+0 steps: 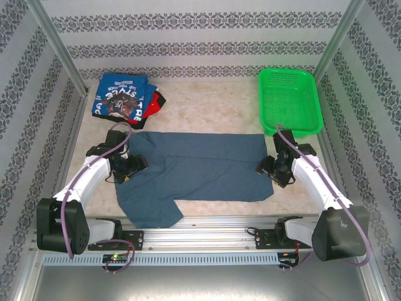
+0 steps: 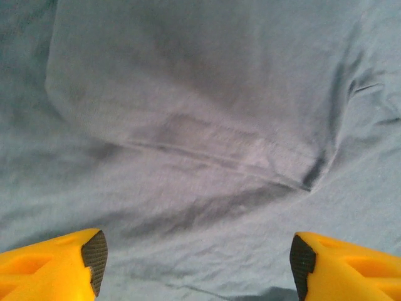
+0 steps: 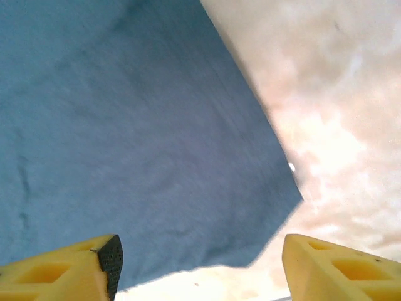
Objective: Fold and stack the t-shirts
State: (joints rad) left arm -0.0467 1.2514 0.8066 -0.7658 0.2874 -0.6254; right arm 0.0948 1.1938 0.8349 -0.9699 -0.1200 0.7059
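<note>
Slate-blue t-shirt (image 1: pixel 194 169) lies spread flat mid-tabletop (image 1: pixel 213 106), one flap trailing toward 7 o'clock. It's soft, light cloth that will sag and wrinkle, so I'd pinch edges and corners, never the middle. My left tool (image 2: pixel 197 263) hangs spread over its 9 o'clock side, gripping nothing. My right tool (image 3: pixel 200 266) is spread above the 3 o'clock corner. The pile of shirts (image 1: pixel 122 97) sits at 11, the green basket (image 1: pixel 289 100) at 1.

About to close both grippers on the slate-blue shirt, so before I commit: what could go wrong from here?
1. The right gripper straddles a corner of the slate-blue shirt, with one finger over bare table. Closing may catch only a sliver of cloth, or miss it.
2. The left gripper hangs open over a creased, layered patch. It may pinch just one layer and bunch the cloth.
</note>
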